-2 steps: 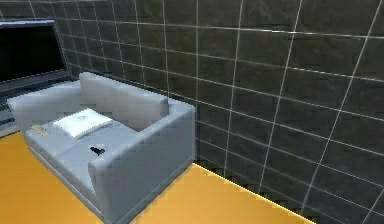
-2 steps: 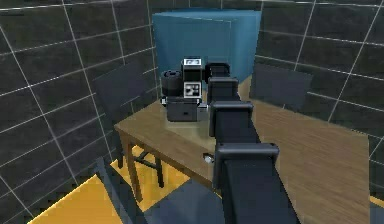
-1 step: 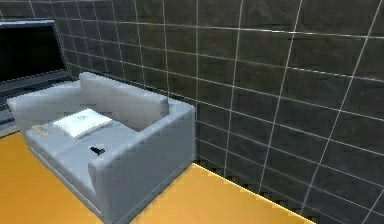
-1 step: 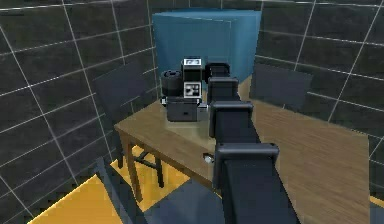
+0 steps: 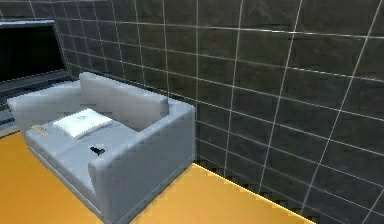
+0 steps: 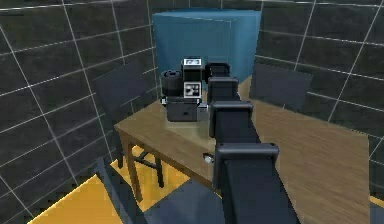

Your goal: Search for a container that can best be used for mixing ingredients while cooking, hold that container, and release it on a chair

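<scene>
Over the wooden table [image 6: 300, 150], the gripper [image 6: 173, 97] pointed at a blue rounded form [image 6: 205, 35], with a dark chair [image 6: 125, 90] near on the arm side view's left. Whether it held anything could not be determined.

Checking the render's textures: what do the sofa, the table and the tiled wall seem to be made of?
Sofa: probably grey fabric upholstery; matte, with soft rounded cushions and arms.
Table: likely wood; the brown top has a faint grain and low sheen.
Wall: dark square tiles, ceramic or stone; pale grout lines and a slight gloss.
</scene>
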Controlling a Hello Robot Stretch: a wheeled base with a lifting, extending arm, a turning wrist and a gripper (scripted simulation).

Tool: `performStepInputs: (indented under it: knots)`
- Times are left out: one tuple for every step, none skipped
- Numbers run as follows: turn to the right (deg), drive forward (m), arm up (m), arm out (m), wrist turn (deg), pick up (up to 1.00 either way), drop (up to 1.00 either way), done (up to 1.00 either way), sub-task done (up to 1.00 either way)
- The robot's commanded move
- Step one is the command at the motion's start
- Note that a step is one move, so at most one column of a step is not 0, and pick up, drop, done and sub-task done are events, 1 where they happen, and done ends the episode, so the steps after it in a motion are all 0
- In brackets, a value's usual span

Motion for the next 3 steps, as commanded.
performStepInputs:
  knots:
    - [0.0,0.00,0.00,0.00,0.0,0.00,1.00,0.00,0.00]
    - [0.0,0.00,0.00,-0.10,0.0,0.00,0.00,0.00,0.00]
    - [0.0,0.00,0.00,0.00,0.0,0.00,0.00,1.00,0.00]
